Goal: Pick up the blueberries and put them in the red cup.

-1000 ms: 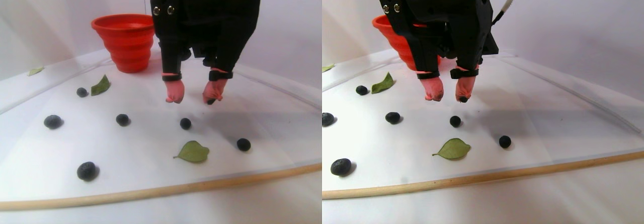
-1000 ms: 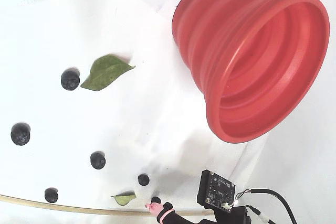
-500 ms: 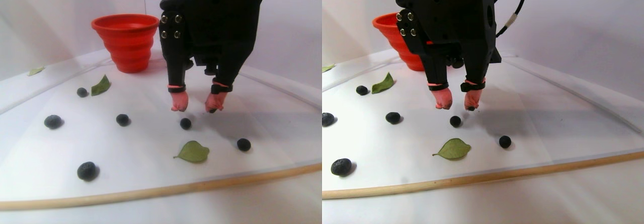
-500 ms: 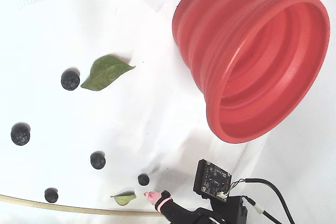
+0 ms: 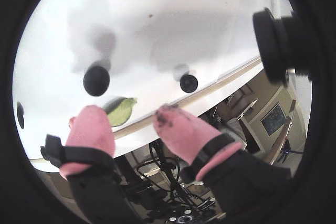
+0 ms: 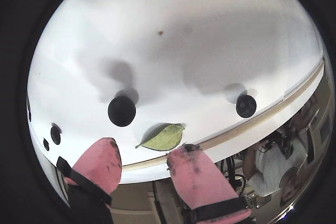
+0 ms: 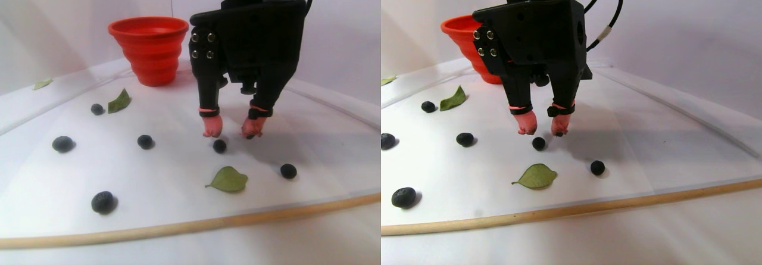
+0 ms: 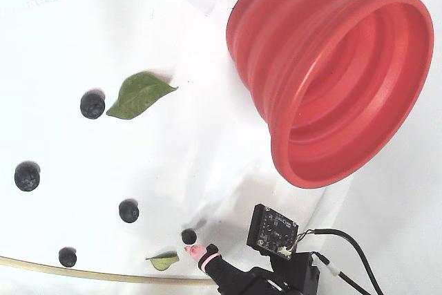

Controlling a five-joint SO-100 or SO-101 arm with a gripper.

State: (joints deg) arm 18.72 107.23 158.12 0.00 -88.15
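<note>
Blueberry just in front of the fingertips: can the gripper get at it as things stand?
Probably yes. The gripper is open and low beside that blueberry, with bare sheet around it; the green leaf lies clear, nearer the camera.

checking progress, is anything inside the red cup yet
In the fixed view the red cup shows its inner wall and the visible part holds no blueberries; its deepest part is hidden by its own wall, so that stays unknown. The open hand is low over one blueberry.

Black arm pitched steeply down, pincer (image 7: 229, 131) pointing at bench. Jaws spread apart, nothing between them. Pink-covered fingertips (image 5: 92, 127) low, apparently just above surface; contact unclear. Right tip in wrist view soiled dark.
</note>
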